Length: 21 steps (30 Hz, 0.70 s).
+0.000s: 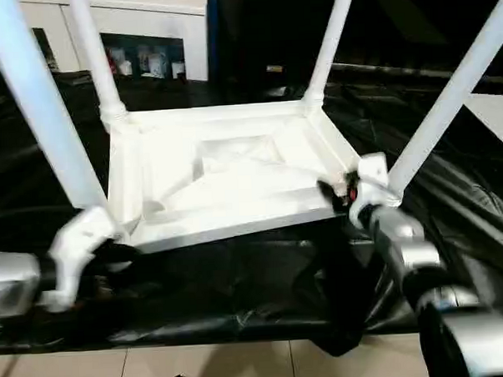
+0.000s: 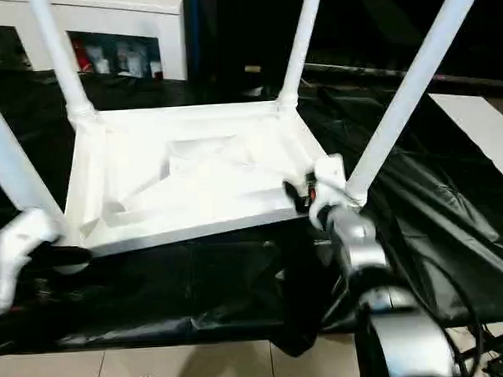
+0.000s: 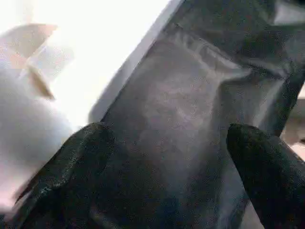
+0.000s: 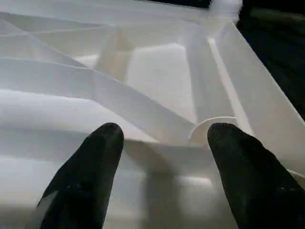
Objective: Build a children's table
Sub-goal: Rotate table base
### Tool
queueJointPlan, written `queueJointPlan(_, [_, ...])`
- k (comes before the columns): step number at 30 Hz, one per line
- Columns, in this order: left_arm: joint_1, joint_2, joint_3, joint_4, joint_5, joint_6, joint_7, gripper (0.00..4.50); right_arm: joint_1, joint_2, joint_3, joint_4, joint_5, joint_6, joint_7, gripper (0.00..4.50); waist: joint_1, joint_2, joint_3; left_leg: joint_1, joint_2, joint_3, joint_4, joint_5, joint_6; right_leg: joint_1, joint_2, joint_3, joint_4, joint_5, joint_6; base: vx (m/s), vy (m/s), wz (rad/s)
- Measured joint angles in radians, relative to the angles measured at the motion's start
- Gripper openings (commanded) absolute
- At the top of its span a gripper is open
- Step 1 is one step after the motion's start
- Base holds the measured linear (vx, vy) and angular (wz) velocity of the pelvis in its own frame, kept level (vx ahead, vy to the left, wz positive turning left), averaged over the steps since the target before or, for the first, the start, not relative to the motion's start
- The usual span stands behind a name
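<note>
table point(image 1: 226, 177): upside down on the black sheet point(image 1: 239, 297), ribbed underside facing me, all four corners carrying a leg.
sheet: covers the bench under the top, wrinkled along the near edge.
legs: four white tubes rising from the corner sockets; the near-right leg point(image 1: 448, 105) stands just beside my right wrist, the near-left leg point(image 1: 39, 106) above my left hand.
right gripper point(image 4: 164, 157): at the near-right corner, fingers spread either side of the rim and socket wall; i cannot tell whether they press it.
left gripper point(image 3: 167, 167): released, fingers wide apart over the sheet just beside the near-left corner, grasping nothing.
step: i judge assembly nearly finished, legs in, seating or turning over remains.
next: both hands need a firm hold on opposite near corners before any lift, keeping clear of the legs.
</note>
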Motion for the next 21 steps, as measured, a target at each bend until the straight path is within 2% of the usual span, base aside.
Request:
queueJointPlan(2, [0.032,0.026,0.056,0.028,-0.024,-0.005,-0.023,4.38,0.092,-0.002,0.000,-0.101,0.015,-0.021,0.029,3.17,-0.001,-0.001,-0.001,0.002,0.000,0.000,0.000,0.000,0.000,0.001,0.002,0.002,0.000,0.000,0.000,0.000,0.000,0.00])
queueJointPlan(5, [0.064,0.049,0.125,0.065,-0.048,-0.005,-0.050,4.38,0.186,-0.005,-0.001,-0.182,0.029,-0.025,0.034,3.17,-0.004,0.002,0.001,0.003,0.000,0.000,0.000,0.000,0.000,0.001,0.004,0.005,-0.001,0.000,0.000,0.000,0.000,0.00])
queueJointPlan(10, [0.085,0.069,0.206,0.144,-0.056,-0.047,-0.065,4.38,0.263,-0.006,-0.004,-0.257,0.033,-0.023,0.022,3.17,-0.010,0.003,0.002,0.011,0.000,-0.005,0.000,0.000,0.000,0.004,0.007,0.007,-0.002,-0.001,0.001,0.000,0.000,0.00])
queueJointPlan(13, [0.083,0.072,0.231,0.175,-0.057,-0.077,-0.059,4.38,0.279,-0.009,-0.008,-0.277,0.033,-0.012,0.014,3.17,-0.014,0.006,0.004,0.018,0.000,-0.011,0.000,0.000,0.000,0.006,0.009,0.004,-0.009,-0.001,0.001,0.000,0.000,0.00])
queueJointPlan(15, [0.051,0.061,0.241,0.212,-0.067,-0.106,-0.046,4.38,0.290,-0.011,-0.007,-0.305,0.027,-0.002,0.004,3.17,-0.016,0.012,0.008,0.018,0.000,-0.022,-0.002,0.000,0.000,0.012,0.010,-0.008,-0.022,-0.001,0.001,0.000,0.000,0.00])
queueJointPlan(17, [0.006,0.027,0.263,0.255,-0.077,-0.149,-0.024,4.38,0.293,-0.011,-0.002,-0.305,0.024,0.005,0.004,3.17,-0.024,0.015,0.010,0.021,0.001,-0.033,-0.003,0.000,0.000,0.024,0.010,-0.024,-0.038,-0.001,0.001,0.000,0.000,0.00])
queueJointPlan(19, [-0.039,-0.016,0.272,0.294,-0.089,-0.184,-0.003,4.38,0.295,-0.013,-0.001,-0.304,0.023,0.015,0.004,3.17,-0.028,0.017,0.011,0.024,0.001,-0.035,-0.006,-0.001,0.000,0.034,0.009,-0.029,-0.043,-0.003,-0.002,0.000,0.000,0.00])
queueJointPlan(20, [-0.073,-0.048,0.275,0.317,-0.102,-0.203,0.008,4.38,0.295,-0.011,0.001,-0.301,0.022,0.018,0.005,3.17,-0.029,0.016,0.011,0.025,0.002,-0.032,-0.010,0.000,0.000,0.038,0.009,-0.029,-0.034,-0.017,-0.013,-0.081,0.009,0.02])
queueJointPlan(21, [-0.109,-0.090,0.279,0.344,-0.116,-0.223,0.022,4.38,0.295,-0.010,0.002,-0.294,0.019,0.019,0.004,3.17,-0.023,0.017,0.012,0.026,0.003,-0.023,-0.016,0.000,0.000,0.036,0.009,-0.027,-0.010,-0.039,-0.031,-0.081,0.009,0.02])
